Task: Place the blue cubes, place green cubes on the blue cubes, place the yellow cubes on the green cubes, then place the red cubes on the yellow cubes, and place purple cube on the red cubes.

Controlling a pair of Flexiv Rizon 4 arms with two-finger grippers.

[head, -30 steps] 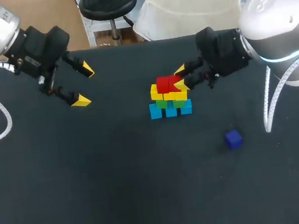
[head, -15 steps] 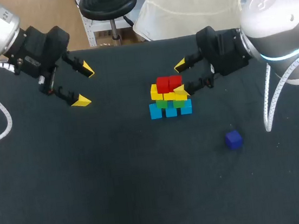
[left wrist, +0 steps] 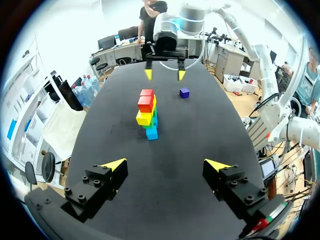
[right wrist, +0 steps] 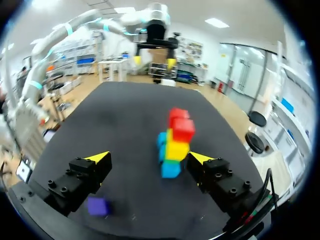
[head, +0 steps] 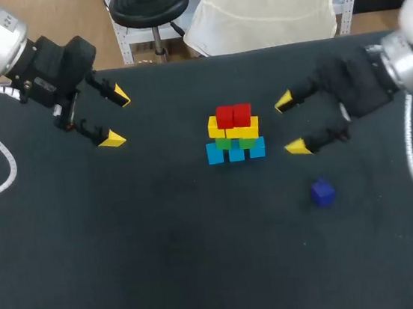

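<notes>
In the middle of the table stands a stepped stack: blue cubes at the base, then green cubes, yellow cubes and two red cubes on top. The purple cube lies alone on the right arm's side. The right gripper hangs just beside the stack, fingers wide, holding nothing; the left gripper hovers well apart, equally spread. Only slivers of green show, so their count is unclear.

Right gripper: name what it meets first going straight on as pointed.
Probably the cube stack, directly ahead of the open right gripper; which layer it touches first is unclear.
</notes>
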